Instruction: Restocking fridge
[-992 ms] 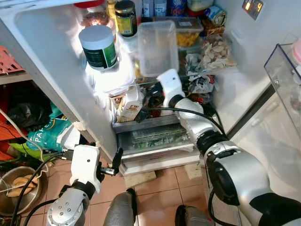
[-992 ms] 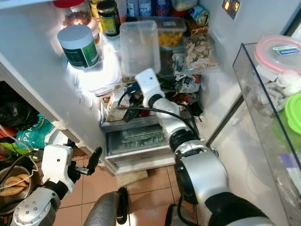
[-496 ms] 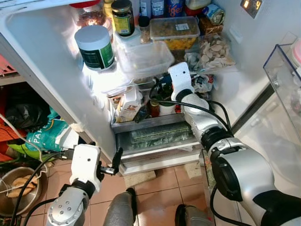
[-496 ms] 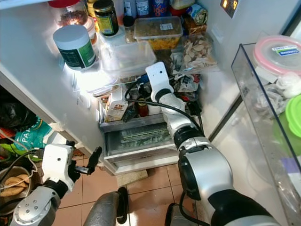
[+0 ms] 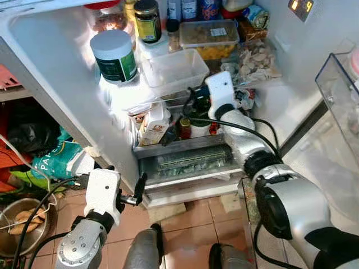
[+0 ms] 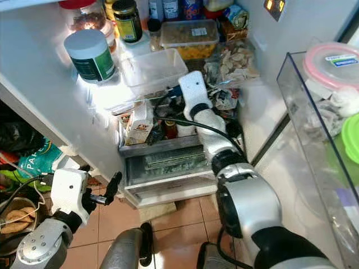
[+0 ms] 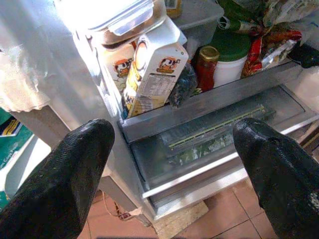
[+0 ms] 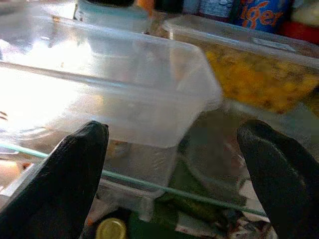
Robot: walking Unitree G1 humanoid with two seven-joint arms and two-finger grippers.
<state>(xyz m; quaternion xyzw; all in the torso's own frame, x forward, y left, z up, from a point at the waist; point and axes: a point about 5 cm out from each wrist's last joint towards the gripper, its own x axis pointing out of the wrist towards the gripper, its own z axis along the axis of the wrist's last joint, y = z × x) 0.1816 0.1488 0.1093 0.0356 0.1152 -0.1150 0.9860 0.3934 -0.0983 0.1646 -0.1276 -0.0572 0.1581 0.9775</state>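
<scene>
R claw [image 8: 172, 164] released, just short of clear tub [image 5: 175, 70] on fridge glass shelf [image 8: 209, 201].
Tub sits at claw's 11 o'clock, lidded food box [image 5: 210, 36] behind it at 12; L claw [image 7: 172, 164] spread wide, low by crisper drawer [image 7: 214, 139].

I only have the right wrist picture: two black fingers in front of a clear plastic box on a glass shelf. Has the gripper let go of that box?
Observer: Yes. From the head camera the right gripper sits just below the clear box, fingers apart, not touching it.
Operator: What stands next to the box?
Observer: A white tub with a green label stands to its left on the same shelf.
Operator: And the other arm?
Observer: The left gripper hangs low, open, in front of the bottom drawer.
Operator: Anything under that shelf?
Observer: A juice carton leans on the shelf below.
</scene>
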